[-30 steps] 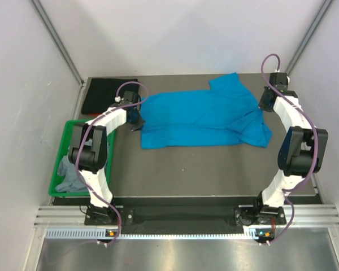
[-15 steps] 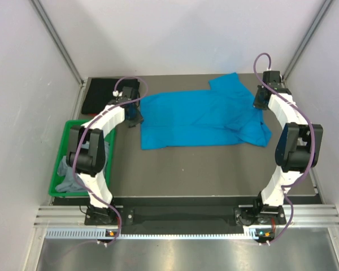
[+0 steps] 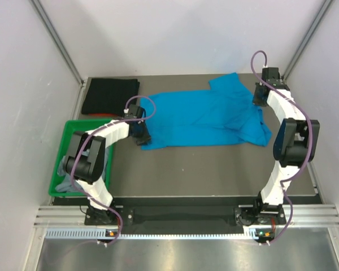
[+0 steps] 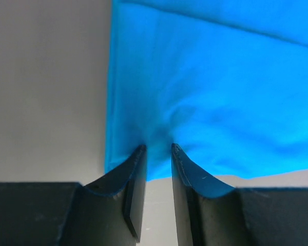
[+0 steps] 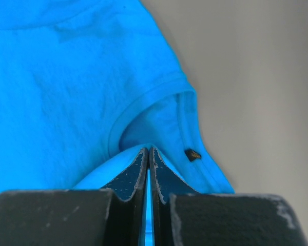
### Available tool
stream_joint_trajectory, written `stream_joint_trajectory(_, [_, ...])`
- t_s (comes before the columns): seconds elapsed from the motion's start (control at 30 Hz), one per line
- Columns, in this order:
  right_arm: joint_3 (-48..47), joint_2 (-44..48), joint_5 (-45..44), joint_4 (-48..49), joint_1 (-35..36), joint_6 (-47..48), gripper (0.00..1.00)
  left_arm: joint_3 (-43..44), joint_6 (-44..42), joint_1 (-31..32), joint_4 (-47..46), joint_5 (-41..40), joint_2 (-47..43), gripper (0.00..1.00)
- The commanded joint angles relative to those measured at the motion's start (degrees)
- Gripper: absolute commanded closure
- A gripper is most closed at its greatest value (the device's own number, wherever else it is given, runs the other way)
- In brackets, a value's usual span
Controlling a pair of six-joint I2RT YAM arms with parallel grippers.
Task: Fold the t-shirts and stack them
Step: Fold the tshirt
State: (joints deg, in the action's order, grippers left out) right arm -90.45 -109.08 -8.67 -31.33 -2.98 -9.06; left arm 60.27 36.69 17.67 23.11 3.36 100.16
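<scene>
From above, the blue t-shirt (image 3: 203, 116) lies spread across the far middle of the table (image 3: 214, 169). The black t-shirt (image 3: 110, 96) sits folded at the far left corner. The grey t-shirt (image 3: 65, 176) is heaped in the green bin (image 3: 73, 127) at the left edge. The left gripper (image 3: 142, 136) is at the blue shirt's near left corner, and the right gripper (image 3: 259, 97) is at its collar.

The left wrist view shows the left gripper (image 4: 158, 152) with its jaws a narrow gap apart. Its tips press on the blue t-shirt (image 4: 220, 77) at the near hem, where the cloth puckers.

The right wrist view shows the right gripper (image 5: 148, 150) closed on a thin fold of the blue t-shirt (image 5: 66, 77) beside the neck opening.
</scene>
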Motion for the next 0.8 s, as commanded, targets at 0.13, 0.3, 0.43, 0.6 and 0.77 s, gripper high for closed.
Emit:
stream_joint_trajectory(0.13, [-4.4,-2.9,0.4,1.1,1.8,5.9,1.0,-1.6,0.1,0.6,0.3,-9.7,1.9,0.69])
stream_joint_trajectory(0.3, [-3.2,-2.9,-1.6,4.2,2.4,10.7,1.0,0.3,-1.3,0.6,4.2,-16.6,3.9,0.69])
stream_joint_trajectory(0.43, [-2.5,-2.3,-0.7,5.5,2.5,11.6,1.0,0.5,-1.4,0.6,5.5,-18.5,3.8,0.7])
stream_joint_trajectory(0.6, [-2.6,-2.1,-1.0,5.7,2.5,12.1,1.0,1.0,-1.5,0.6,6.2,-20.2,3.0,0.71])
stream_joint_trajectory(0.77, [-2.4,-1.8,1.5,6.5,4.6,13.1,1.0,1.8,-1.4,0.7,6.3,-18.2,2.5,0.71])
